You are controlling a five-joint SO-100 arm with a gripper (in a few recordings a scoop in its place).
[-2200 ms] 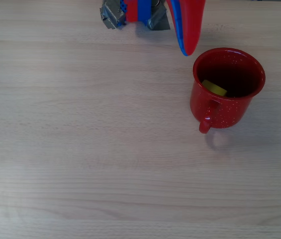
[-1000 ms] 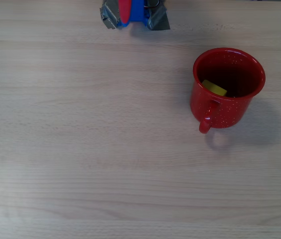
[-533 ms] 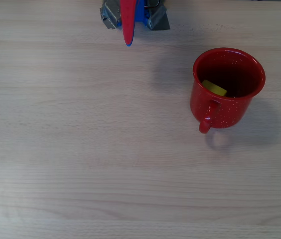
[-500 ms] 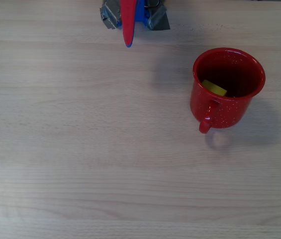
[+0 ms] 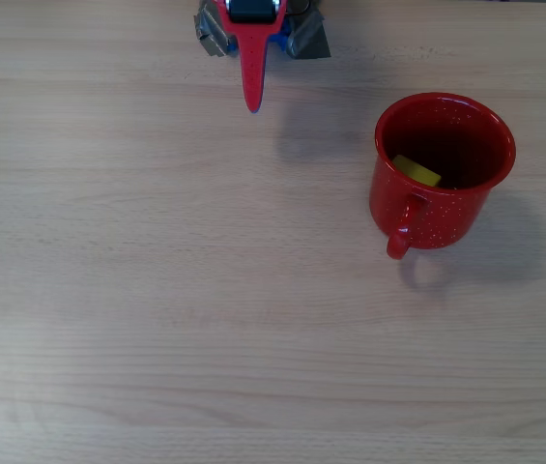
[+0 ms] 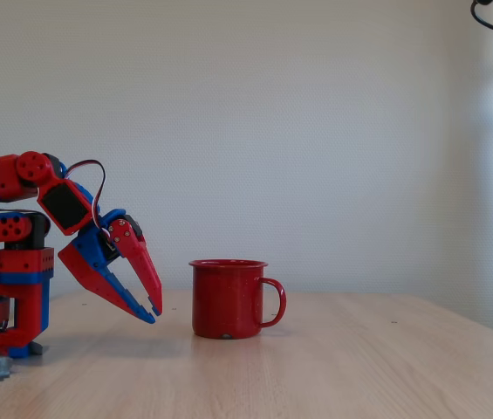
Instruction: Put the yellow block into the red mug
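Note:
The red mug [image 5: 444, 198] stands upright at the right of the table in the overhead view, its handle toward the bottom of the picture. Inside it, against the left wall, lies the yellow block [image 5: 416, 171]. In the fixed view the mug [image 6: 225, 298] stands mid-table with its handle to the right, and its wall hides the block. My red-and-blue gripper [image 5: 251, 102] points down-picture from the top edge, well left of the mug. From the side, the gripper [image 6: 153, 312] hovers just above the table left of the mug, shut and holding nothing.
The arm's base [image 5: 301, 34] sits clamped at the top edge of the overhead view; it is at the far left as the base [image 6: 6, 305] in the fixed view. The light wooden table [image 5: 205, 290] stretches wide below and left of the mug.
The gripper left the mug's rim, pulled back toward the base and came down closer to the table. Mug and block have not moved.

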